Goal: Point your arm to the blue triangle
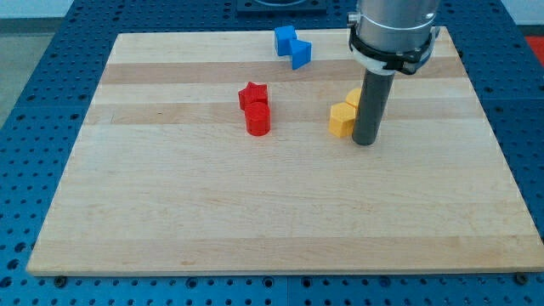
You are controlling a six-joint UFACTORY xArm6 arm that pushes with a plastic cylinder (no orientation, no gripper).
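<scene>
Two blue blocks touch near the view's top centre: a blue block (285, 39) on the left and a blue triangle-like block (301, 54) on its right. My tip (365, 141) rests on the board to the lower right of them, right beside a yellow block (342, 120). A second yellow block (353, 98) sits partly behind the rod. The tip is well apart from the blue blocks.
A red star block (252, 94) and a red cylinder (257, 119) touch each other left of centre. The wooden board (255, 221) lies on a blue perforated table (34, 102). The arm's grey body (395, 30) hangs over the board's top right.
</scene>
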